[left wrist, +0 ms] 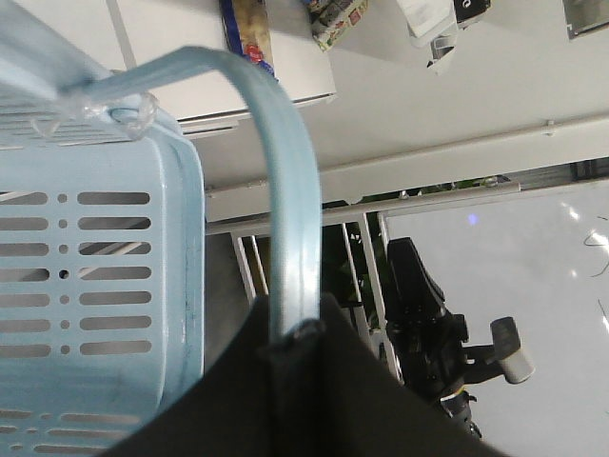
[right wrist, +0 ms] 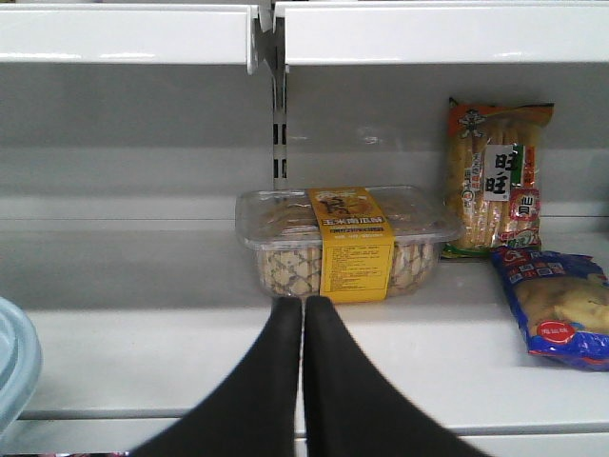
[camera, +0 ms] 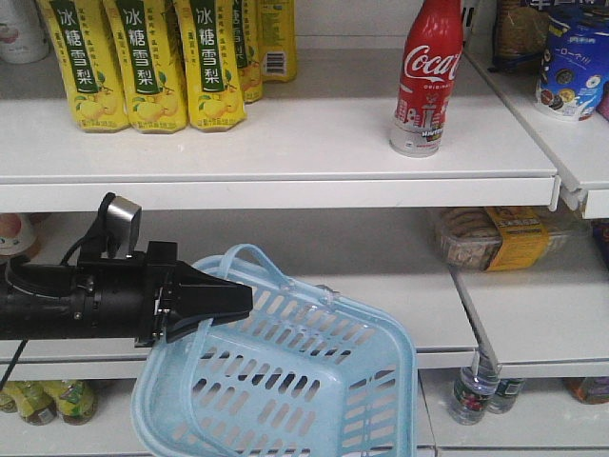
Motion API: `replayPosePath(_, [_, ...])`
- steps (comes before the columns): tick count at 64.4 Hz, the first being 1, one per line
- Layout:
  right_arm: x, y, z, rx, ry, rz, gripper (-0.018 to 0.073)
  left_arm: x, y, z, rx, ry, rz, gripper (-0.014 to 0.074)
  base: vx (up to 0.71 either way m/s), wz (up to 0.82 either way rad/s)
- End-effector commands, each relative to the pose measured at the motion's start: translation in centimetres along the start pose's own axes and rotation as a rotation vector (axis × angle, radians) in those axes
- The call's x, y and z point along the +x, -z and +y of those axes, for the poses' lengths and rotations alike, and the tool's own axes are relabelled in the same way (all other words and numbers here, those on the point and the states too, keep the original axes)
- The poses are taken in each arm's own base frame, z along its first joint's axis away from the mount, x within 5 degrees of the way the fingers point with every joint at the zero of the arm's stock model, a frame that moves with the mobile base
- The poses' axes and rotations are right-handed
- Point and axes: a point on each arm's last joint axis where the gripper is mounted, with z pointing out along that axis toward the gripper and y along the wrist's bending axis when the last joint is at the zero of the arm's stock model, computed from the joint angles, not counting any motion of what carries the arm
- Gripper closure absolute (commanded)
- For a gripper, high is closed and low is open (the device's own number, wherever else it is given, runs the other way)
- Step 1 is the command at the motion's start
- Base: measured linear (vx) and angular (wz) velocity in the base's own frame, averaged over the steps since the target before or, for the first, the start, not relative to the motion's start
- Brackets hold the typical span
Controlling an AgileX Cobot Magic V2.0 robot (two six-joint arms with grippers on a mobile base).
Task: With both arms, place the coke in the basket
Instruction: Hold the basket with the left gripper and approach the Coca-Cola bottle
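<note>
The coke, a slim red bottle with white script and a silver lower band, stands upright on the top shelf at the right. Below it hangs the pale blue basket, tilted, its handle clamped in my left gripper, which is shut on it. The left arm reaches in from the left edge and carries a small grey camera block. My right gripper is shut with nothing between its fingers, facing the middle shelf; it does not show in the front view.
Yellow drink packs stand on the top shelf at the left. A clear box of snacks with a yellow band lies on the middle shelf ahead of the right gripper, with snack bags to its right. Bottles stand on the lowest shelf.
</note>
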Motion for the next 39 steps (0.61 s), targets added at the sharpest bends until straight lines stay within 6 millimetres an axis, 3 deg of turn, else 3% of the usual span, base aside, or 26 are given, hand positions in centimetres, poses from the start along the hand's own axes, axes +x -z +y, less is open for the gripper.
replayPosePath(1, [-0.45,0.10,0.03,-0.003,0.001,-0.085,0.0568,-0.16,0.45,-2.38,0.122,-0.019,-0.024,0.0603,0.03,0.00])
replayPosePath(39, [-0.45,0.10,0.03,-0.003,0.001,-0.085,0.0568,-0.16,0.45,-2.38,0.122,-0.019,-0.024,0.0603,0.03,0.00])
